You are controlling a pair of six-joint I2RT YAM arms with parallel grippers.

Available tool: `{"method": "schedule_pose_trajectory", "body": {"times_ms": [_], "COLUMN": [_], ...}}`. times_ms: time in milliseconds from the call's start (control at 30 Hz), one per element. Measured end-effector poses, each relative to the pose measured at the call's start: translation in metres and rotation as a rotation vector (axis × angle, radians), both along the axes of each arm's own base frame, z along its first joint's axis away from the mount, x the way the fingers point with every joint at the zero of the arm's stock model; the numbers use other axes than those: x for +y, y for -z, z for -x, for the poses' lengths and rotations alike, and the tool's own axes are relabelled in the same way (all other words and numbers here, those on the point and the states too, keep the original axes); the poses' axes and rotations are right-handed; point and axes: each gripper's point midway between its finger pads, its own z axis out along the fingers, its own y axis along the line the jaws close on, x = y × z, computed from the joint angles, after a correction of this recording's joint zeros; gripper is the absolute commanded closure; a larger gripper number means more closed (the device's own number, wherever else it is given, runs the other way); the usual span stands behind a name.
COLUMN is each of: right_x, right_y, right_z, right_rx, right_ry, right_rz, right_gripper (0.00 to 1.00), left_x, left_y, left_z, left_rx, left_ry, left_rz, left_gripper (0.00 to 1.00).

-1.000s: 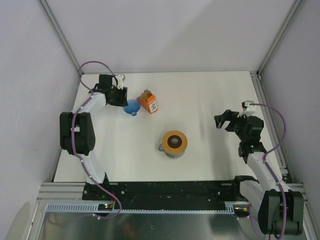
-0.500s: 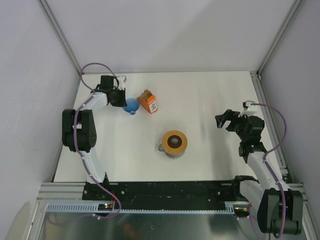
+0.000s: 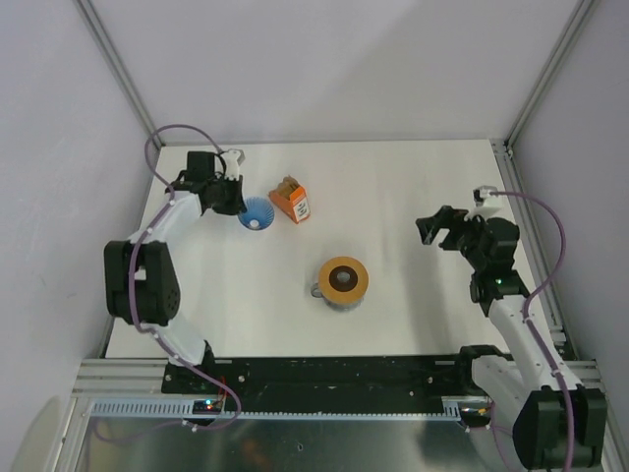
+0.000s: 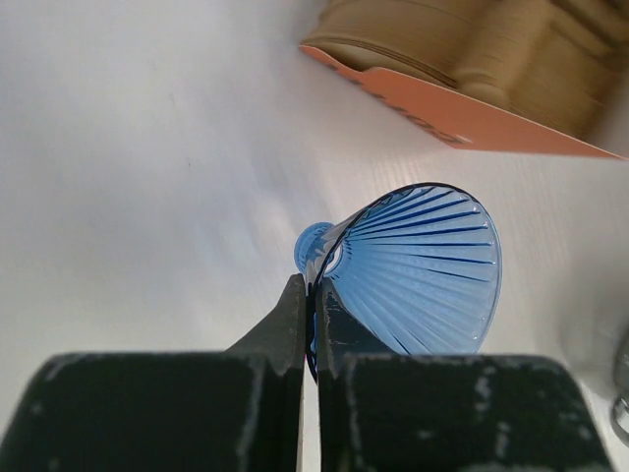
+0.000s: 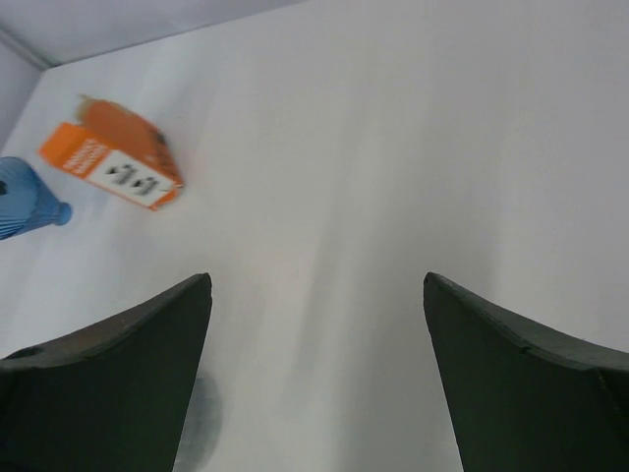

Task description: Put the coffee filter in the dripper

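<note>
Two steps of the job look undone: no filter has been taken out, and nothing lies inside the small blue translucent plastic cone dripper (image 4: 423,265), whose ribbed inner wall shows bare in the left wrist view. The thin tan-brown paper coffee filter (image 4: 472,44) sits stacked with others in the small orange cardboard box (image 4: 462,113), at the top right of that view. It is just beside the dripper and, as far as can be seen, not touching it. In the overhead view both stand in the upper left of the white surface (image 3: 413,177), well apart from the grey cup with the orange-tan ring top (image 3: 343,282) near the middle.

What looks done is a hold on the dripper. The left hand (image 4: 307,295) has its two fingers pinched narrow at the rim, the cone's thin wall caught between them. The cone appears upright rather than tipped. The left arm reaches far up the left side of the overhead frame, its wrist turned in toward the cone.

The right hand (image 5: 314,283) hovers at the right of the overhead frame with its fingers spread wide, holding nothing, and faces across toward the box. A fair guess is that it will be the one to fetch the filter.
</note>
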Motion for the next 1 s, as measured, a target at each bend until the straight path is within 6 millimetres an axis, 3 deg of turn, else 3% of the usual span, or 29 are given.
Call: {"method": "schedule_pose_trajectory", "body": {"times_ms": [233,367,467,533,700,900,1000], "right_x": [0.076,0.118,0.145,0.168,0.202,0.212,0.211], "right_y": [-0.065,-0.085,-0.094,-0.101,-0.105,-0.104,-0.097], "right_z": [0.009,0.02,0.026,0.035,0.063,0.087,0.095], "right_rx": [-0.034,-0.01,0.019,0.035,0.061,0.104,0.144], "right_ry": [-0.173,-0.238,-0.268,-0.305,-0.4,-0.46,-0.477], "right_rz": [0.058,0.12,0.167,0.198,0.243,0.258,0.263], "right_gripper": [0.15,0.17,0.18,0.19,0.22,0.26,0.31], "left_x": [-0.005,-0.014,-0.042,-0.076,-0.13,-0.182,-0.204], "left_y": [-0.069,-0.095,-0.104,-0.109,-0.124,-0.146,-0.147], "left_z": [0.031,0.051,0.072,0.089,0.121,0.14,0.151], "left_rx": [-0.123,-0.16,-0.156,-0.141,-0.116,-0.121,-0.096], "left_ry": [0.034,0.071,0.151,0.254,0.424,0.574,0.636], "left_rz": [0.026,0.037,0.039,0.047,0.065,0.102,0.121], "left_gripper": [1.0,1.0,1.0,1.0,1.0,1.0,1.0]}}
